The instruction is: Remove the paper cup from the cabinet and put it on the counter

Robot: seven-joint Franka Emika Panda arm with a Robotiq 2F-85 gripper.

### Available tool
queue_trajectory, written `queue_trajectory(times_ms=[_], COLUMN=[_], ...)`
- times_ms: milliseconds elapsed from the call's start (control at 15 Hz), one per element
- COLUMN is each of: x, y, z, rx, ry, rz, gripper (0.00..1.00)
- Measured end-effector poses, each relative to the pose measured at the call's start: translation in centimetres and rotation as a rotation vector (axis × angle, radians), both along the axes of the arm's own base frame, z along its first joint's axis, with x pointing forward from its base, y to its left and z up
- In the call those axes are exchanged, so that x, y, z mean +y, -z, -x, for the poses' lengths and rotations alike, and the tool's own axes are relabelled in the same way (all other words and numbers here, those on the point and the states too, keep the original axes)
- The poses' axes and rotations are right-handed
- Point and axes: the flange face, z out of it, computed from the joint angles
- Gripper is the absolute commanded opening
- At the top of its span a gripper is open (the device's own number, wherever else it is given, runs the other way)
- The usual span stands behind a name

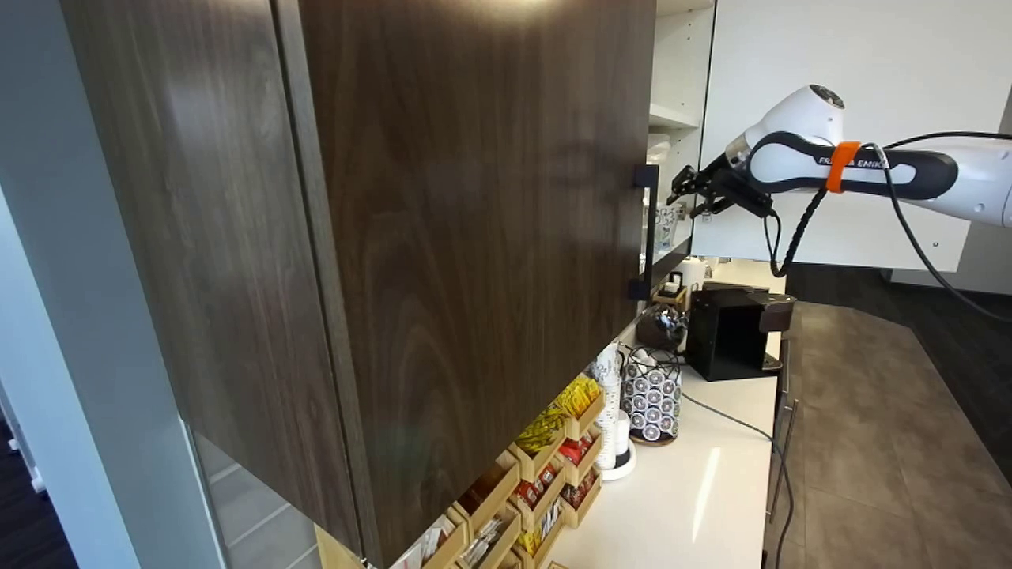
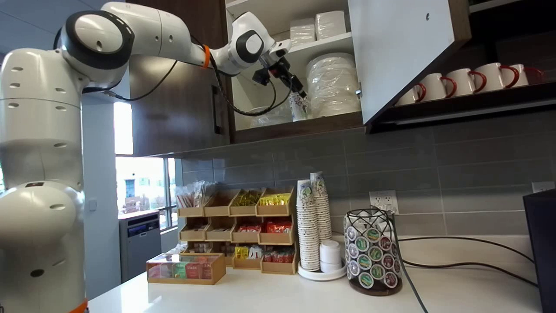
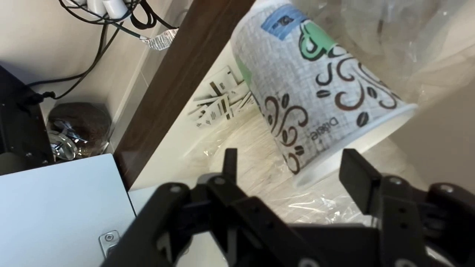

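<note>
Above the pale counter (image 2: 260, 298), the cabinet (image 2: 325, 125) stands open, the gripper (image 3: 291, 163) spread wide near the paper cup (image 3: 315, 96), presumably to straddle its rim.

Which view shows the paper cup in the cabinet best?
Wrist view: the paper cup appears large, its rim and printed swirls clear, though its far end meets the picture's top edge. Both exterior views show it small, near the gripper, the print hard to make out.

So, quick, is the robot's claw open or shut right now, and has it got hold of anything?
Gripper: open, jaws apart, holding nothing; the paper cup is just ahead of them, not gripped.
</note>
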Motion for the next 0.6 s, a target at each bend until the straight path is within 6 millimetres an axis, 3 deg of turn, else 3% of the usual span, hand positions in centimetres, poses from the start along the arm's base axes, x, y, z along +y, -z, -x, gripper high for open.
queue_trajectory(times_ms=[333, 400, 600], x=[-0.53, -0.56, -0.63], y=[0.25, 0.09, -0.58], z=[-0.07, 0.0, 0.5], rx=[0.043, 0.04, 0.028], ry=[0.006, 0.007, 0.009], rz=[-0.003, -0.004, -0.005], gripper=[0.05, 0.0, 0.0])
